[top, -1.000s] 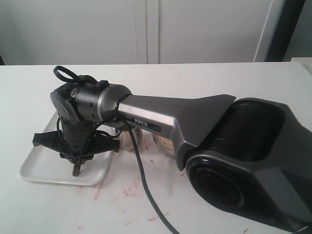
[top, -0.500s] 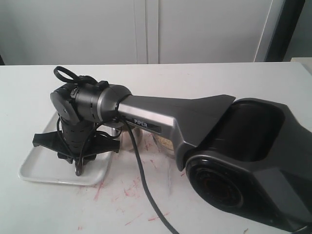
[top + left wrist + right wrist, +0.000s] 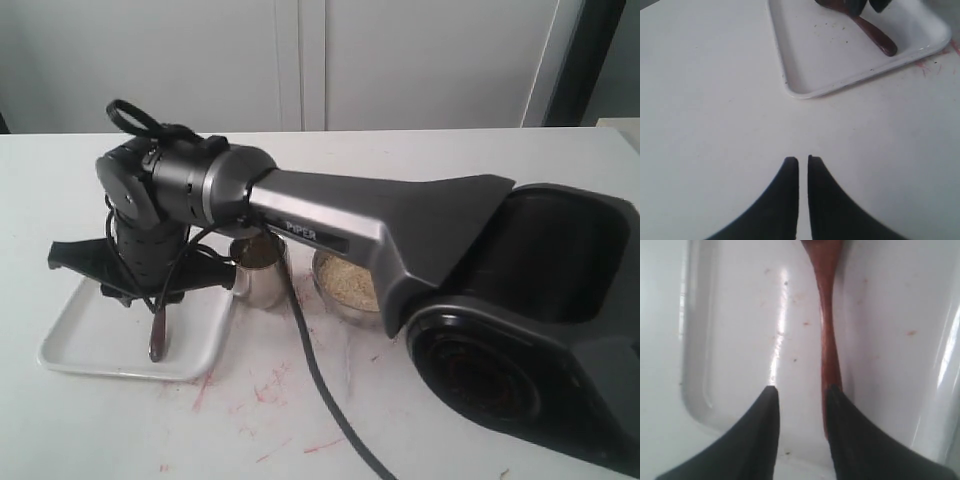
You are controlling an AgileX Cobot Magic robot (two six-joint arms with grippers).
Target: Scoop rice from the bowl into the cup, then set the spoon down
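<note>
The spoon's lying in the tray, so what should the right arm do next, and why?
Probably lift the right pincer straight up and pull back: its jaws stand open, the spoon lies in the white tray, one fingertip close beside the handle, so a sideways move might nudge it.

right end effector (image 3: pixel 801 389) hangs parted, left end effector (image 3: pixel 803 160) slightly open.

Dark grey arm (image 3: pixel 420 220), silver band (image 3: pixel 226 195), black cable (image 3: pixel 309 358)

Spoon (image 3: pixel 158 335) lies in tray (image 3: pixel 85 350); cup (image 3: pixel 262 278) stands beside bowl (image 3: pixel 343 312) holding rice (image 3: pixel 350 285).
</note>
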